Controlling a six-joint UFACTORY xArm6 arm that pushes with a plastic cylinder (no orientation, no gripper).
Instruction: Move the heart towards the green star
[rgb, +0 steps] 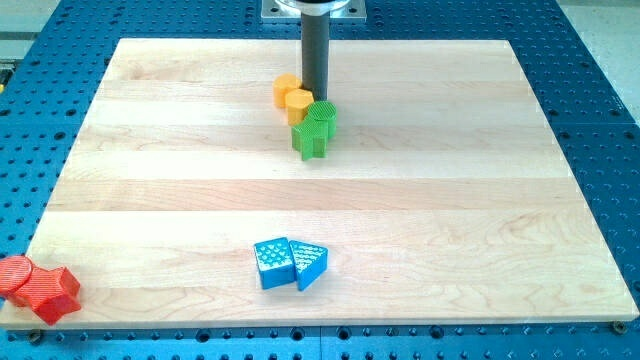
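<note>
A green star (310, 141) lies on the wooden board (450, 200) a little above its middle, with a second green block (323, 116) touching its upper right. Just to their upper left sit two warm-coloured blocks pressed together: a yellow six-sided one (299, 105), and an orange one (286, 88) behind it that is likely the heart. The yellow block almost touches the green pair. My tip (315, 97) comes down from the view's top, right beside the yellow block's right side and just above the green blocks.
A blue cube (272, 264) and a blue wedge-shaped block (310, 264) lie together near the view's bottom centre. Two red blocks (38, 288) sit at the board's bottom left corner, partly over its edge.
</note>
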